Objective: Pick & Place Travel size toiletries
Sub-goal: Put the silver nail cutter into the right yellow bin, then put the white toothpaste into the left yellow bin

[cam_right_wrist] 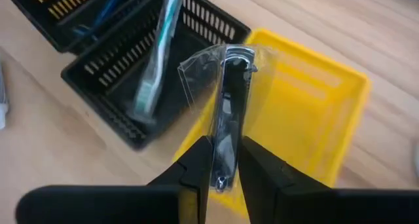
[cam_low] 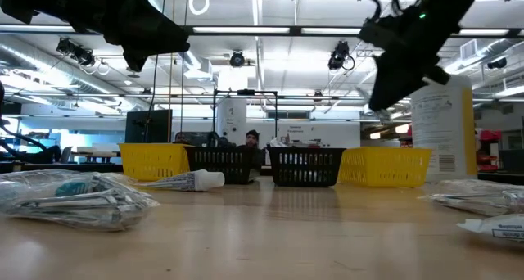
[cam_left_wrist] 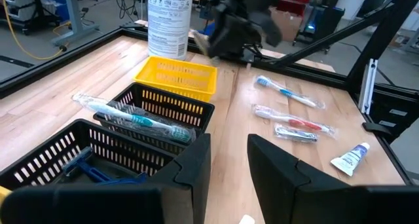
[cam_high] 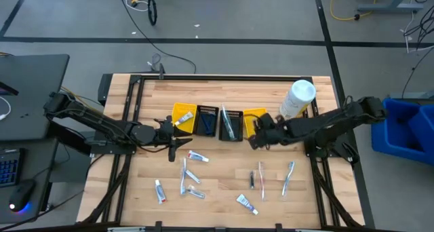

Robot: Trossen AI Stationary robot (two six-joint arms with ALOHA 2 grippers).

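— What's the right pincer [cam_right_wrist: 224, 160] got?

— It's clenched on a wrapped nail clipper [cam_right_wrist: 229, 112], hanging just above the near edge of the yellow basket [cam_right_wrist: 314, 112] below it.

— Any risk?

— I'd say the slippery wrapper could slide out early and drop on the counter [cam_high: 224, 178], or into the black basket [cam_right_wrist: 118, 86] beside it with the teal toothbrush [cam_right_wrist: 156, 60].

— And the left pincer [cam_left_wrist: 228, 160]?

— Released, empty, over the other baskets. More toiletries [cam_high: 190, 176] lie in front of both pincers.

— Any readable writing?

— The big white bottle [cam_high: 297, 100] has print, too small to read.

four baskets [cam_high: 232, 124] in a row — toiletries [cam_high: 192, 176] in front
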